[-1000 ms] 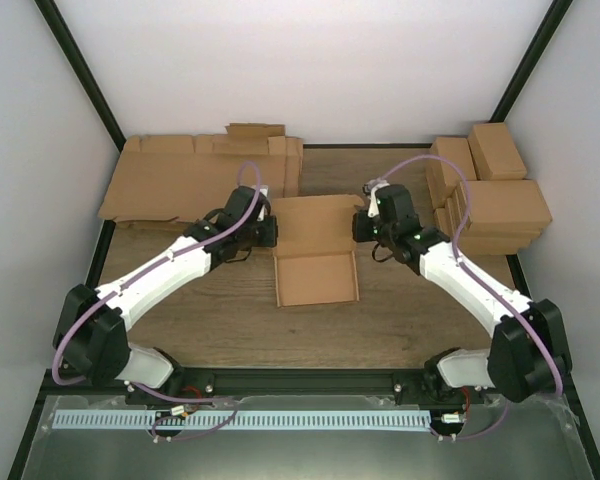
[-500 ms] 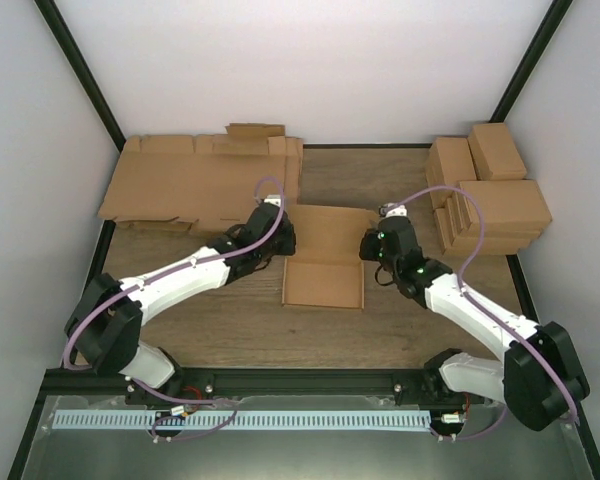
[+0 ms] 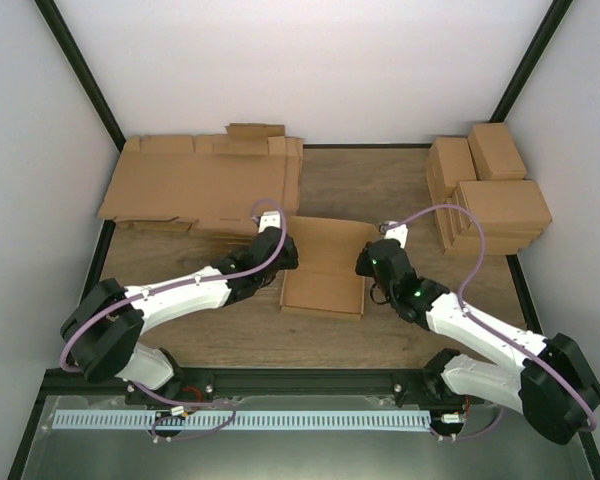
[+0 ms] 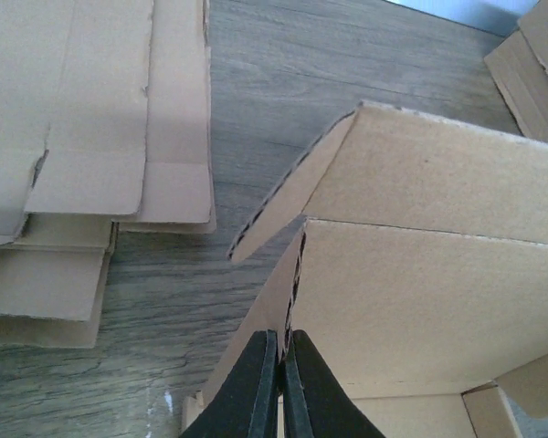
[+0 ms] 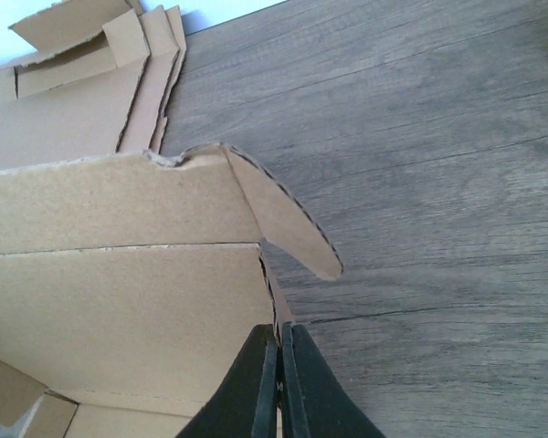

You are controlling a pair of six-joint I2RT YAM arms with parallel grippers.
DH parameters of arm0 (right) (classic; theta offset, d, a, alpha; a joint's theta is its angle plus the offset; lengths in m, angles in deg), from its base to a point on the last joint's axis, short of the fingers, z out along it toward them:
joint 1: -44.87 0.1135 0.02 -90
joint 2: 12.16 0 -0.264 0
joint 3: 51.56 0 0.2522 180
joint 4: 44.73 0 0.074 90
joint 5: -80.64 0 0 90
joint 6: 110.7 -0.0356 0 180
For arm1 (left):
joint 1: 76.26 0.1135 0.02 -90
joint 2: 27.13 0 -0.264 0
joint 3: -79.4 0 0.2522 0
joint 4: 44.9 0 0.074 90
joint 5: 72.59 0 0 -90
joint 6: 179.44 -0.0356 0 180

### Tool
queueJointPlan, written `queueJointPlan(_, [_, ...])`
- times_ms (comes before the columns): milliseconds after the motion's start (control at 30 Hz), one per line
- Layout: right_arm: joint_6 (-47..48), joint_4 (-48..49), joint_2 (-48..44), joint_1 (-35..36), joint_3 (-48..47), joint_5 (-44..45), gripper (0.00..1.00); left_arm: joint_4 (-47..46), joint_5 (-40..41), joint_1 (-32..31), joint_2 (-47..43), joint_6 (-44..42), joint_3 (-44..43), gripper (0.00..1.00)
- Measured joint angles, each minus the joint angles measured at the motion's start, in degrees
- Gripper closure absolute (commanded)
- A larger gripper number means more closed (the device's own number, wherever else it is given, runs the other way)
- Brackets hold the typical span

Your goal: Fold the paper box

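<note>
Paper box, count: one plain brown cardboard paper box (image 3: 325,268), half folded.
Paper box, place: middle of the wooden table (image 3: 390,180), between the two grippers, its near edge towards the arm bases.
Paper box, shape: the near part is a shallow rectangular tray with low walls. A broad panel rises behind it, creased once across its width.
Paper box, corner tabs: two rounded corner tabs, one at each far corner. The left one (image 4: 288,196) points out to the left and the right one (image 5: 288,224) points out to the right. Both show raw corrugated edges.
Paper box, surface: bare cardboard, no print or tape to be seen.
Grippers, count: two, one on each white arm with black joints.
Left gripper (image 4: 281,351): black fingers clenched together on the thin left side wall of the box, just below the left tab.
Right gripper (image 5: 279,342): black fingers clenched together on the thin right side wall, just below the right tab.
Flat sheets, count: one pile of flat brown die-cut cardboard sheets (image 3: 185,185) at the far left of the table, near the box but apart from it. The number of sheets cannot be told.
Finished boxes, count: one stack of closed brown cardboard boxes (image 3: 492,200) at the far right, well apart from the box. At least three tops show.
</note>
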Motion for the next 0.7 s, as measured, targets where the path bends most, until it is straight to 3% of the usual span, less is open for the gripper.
queueJointPlan(400, [-2.3, 0.9, 0.5, 0.5, 3.0, 1.9, 0.99, -1.0, -0.3, -1.6, 1.7, 3.1, 1.3, 0.96])
queueJointPlan(467, [-1.9, 0.4, 0.6, 0.6, 2.6, 2.0, 0.99, -0.1, -0.6, -1.6, 1.7, 3.1, 0.9, 0.92])
queueJointPlan(567, [-0.9, 0.4, 0.4, 0.6, 2.7, 1.9, 0.99, 1.5, -1.6, -1.7, 1.7, 3.3, 0.1, 0.73])
queueJointPlan(633, [0.2, 0.6, 0.2, 0.6, 2.9, 1.6, 0.99, 2.7, -2.8, -1.8, 1.6, 3.5, -0.5, 0.48])
queueJointPlan(700, [1.9, 1.4, -0.4, 0.7, 3.6, 0.5, 0.99, 4.7, -4.3, -2.0, 0.6, 3.4, -1.1, 0.31])
